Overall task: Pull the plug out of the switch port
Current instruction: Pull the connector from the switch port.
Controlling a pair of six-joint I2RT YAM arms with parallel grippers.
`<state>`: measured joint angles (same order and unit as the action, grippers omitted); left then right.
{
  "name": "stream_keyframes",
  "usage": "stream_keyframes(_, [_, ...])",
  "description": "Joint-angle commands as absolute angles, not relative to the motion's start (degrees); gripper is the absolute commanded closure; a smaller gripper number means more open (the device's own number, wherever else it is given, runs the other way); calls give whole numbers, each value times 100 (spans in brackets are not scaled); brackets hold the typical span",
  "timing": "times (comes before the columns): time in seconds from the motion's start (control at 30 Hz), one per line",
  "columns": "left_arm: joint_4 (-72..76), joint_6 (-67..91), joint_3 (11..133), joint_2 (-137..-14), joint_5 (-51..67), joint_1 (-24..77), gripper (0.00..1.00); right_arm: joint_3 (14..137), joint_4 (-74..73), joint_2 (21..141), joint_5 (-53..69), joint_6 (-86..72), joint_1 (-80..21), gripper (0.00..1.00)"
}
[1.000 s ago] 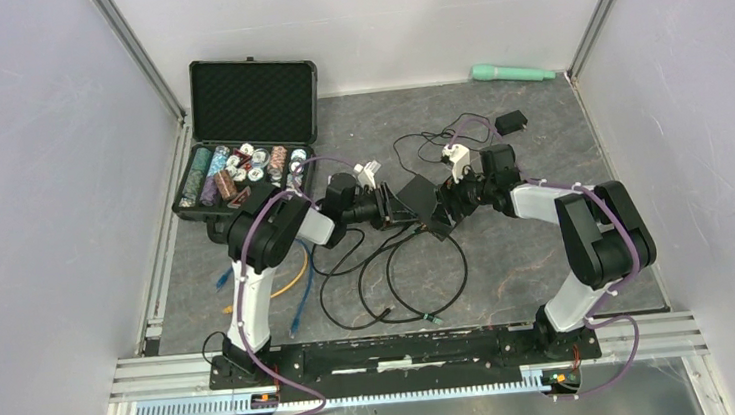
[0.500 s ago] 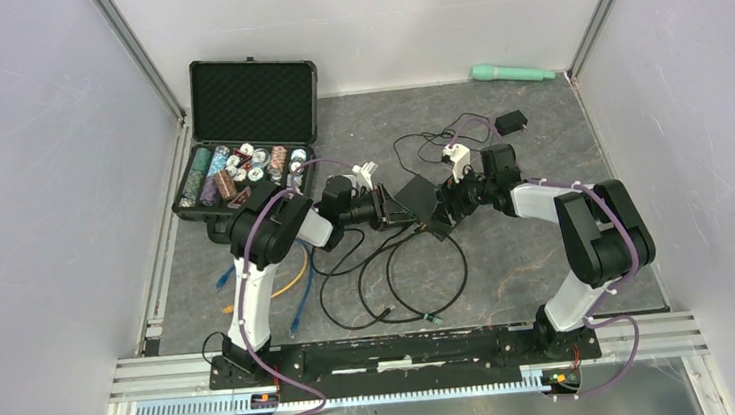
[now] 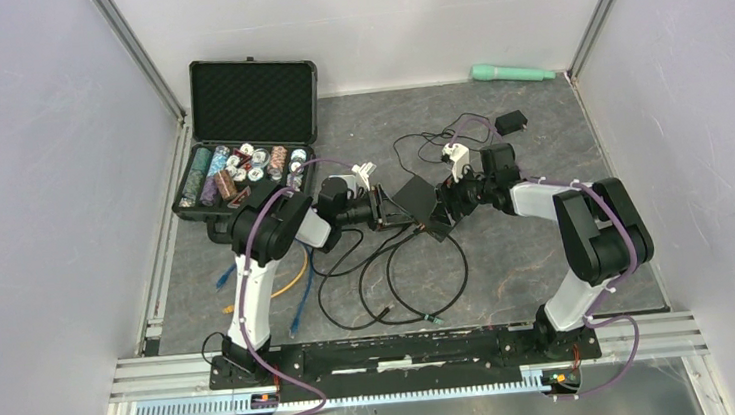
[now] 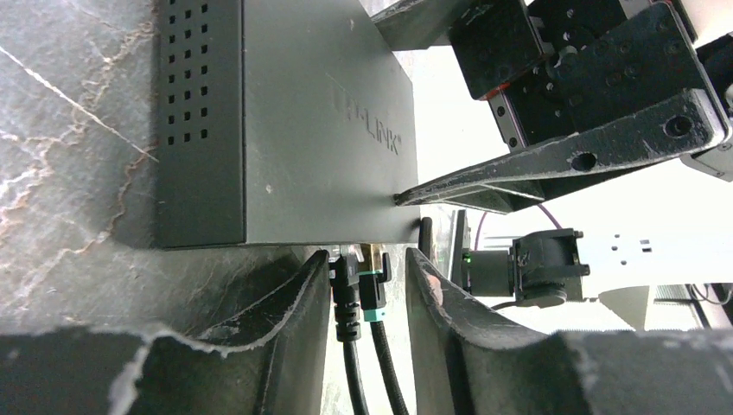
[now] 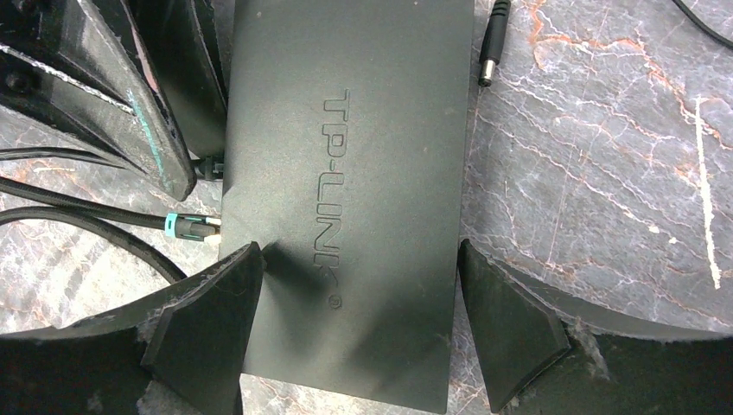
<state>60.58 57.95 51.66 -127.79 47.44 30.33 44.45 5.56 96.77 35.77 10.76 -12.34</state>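
In the middle of the top view, we see the switch (image 3: 413, 200) clamped across its width by the right gripper (image 5: 357, 259). At its lower edge in the left wrist view, the left gripper (image 4: 367, 264) stands parted around a black plug (image 4: 345, 290) and a teal-banded plug (image 4: 374, 294), both seated in the switch.

Robotics lab test cell. Plain white panel walls (image 3: 41, 196) in aluminium framing enclose a grey stone-pattern table (image 3: 548, 252). Two arms are bolted to an extrusion rail (image 3: 406, 350) along the bottom of the frame. Mixed props: poker-chip case (image 3: 254, 102) at upper left, green torch (image 3: 512, 73) at top, network switch (image 3: 413, 200) at centre, loose cables (image 3: 295, 284).
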Motion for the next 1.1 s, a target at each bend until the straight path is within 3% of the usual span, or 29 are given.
stream_keyframes(0.0, [6249, 5643, 4993, -13160, 4896, 2971, 57, 4463, 229, 9940, 3129, 1288, -1221, 12])
stream_keyframes(0.6, [5865, 5312, 5027, -13252, 4776, 2954, 82, 4482, 193, 9978, 3104, 1275, -1222, 12])
stream_keyframes(0.77, [5466, 5358, 5020, -13193, 4540, 2953, 97, 4465, 241, 9998, 3002, 1203, -1217, 13])
stream_keyframes(1.07, [6424, 6472, 4794, -13402, 4421, 2945, 98, 4275, 377, 10058, 2636, 991, -1217, 14])
